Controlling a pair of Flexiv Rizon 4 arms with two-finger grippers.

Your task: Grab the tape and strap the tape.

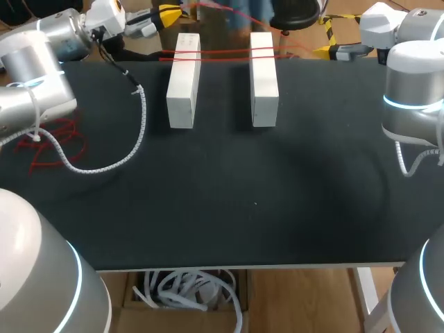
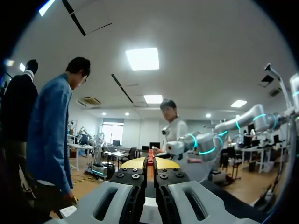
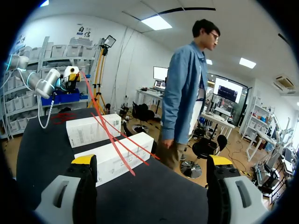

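At upper left of the head view, left gripper [image 1: 167, 14]: fingers pressed together on the red tape [image 2: 150, 161], gripping it.
Red tape: two strands run to the right over the tops of both boxes, near the far table edge.
White boxes: left box [image 1: 184, 80] and right box [image 1: 264, 78] lie parallel and apart on the black table [image 1: 222, 194].
Right gripper [image 3: 152, 161]: upper right of the head view, fingers wide apart, holding nothing.

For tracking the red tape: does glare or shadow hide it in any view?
Head view: no glare; the red tape shows plainly across the white blocks on the black table. Left wrist view: bright light overhead, the tape in the left gripper visible. Right wrist view: even light, tape clear.
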